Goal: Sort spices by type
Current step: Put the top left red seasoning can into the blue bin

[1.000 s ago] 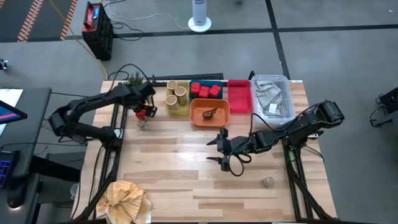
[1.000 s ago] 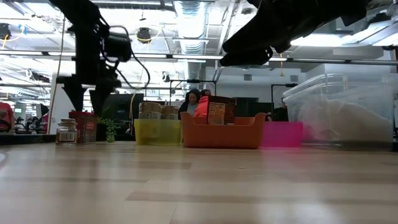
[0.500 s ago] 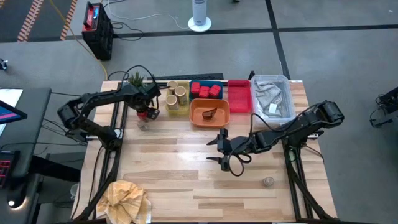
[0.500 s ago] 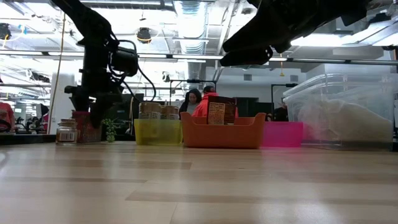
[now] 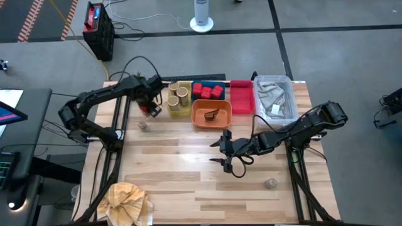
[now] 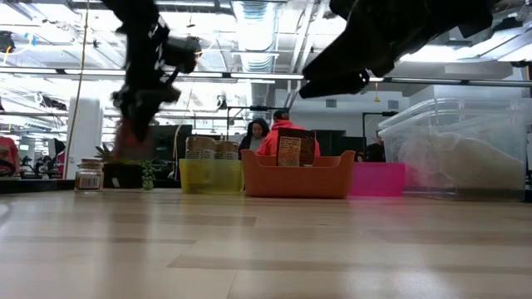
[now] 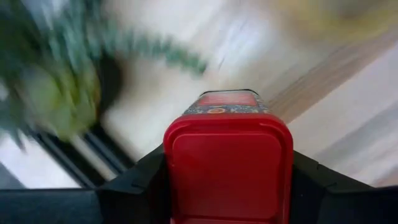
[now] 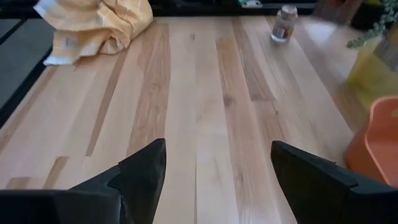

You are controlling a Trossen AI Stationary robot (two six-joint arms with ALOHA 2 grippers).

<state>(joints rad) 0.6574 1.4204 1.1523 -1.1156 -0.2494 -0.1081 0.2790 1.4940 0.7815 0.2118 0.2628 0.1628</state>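
Left gripper (image 5: 152,108) upper left of frame, jaws pinching red tin (image 7: 227,155), lifted off the table. Right gripper (image 5: 224,152) center frame, jaws spread, nothing held.

Two dark, matte, multi-jointed robot arms, each trailing looped black cables and ending in a two-fingered black gripper with angular fingers.

Stood on grey floor (image 5: 188,56) crossed by dark lines, beside a black case (image 5: 98,25) and white fan base (image 5: 201,17); lit overhead by ceiling lights (image 6: 253,17).
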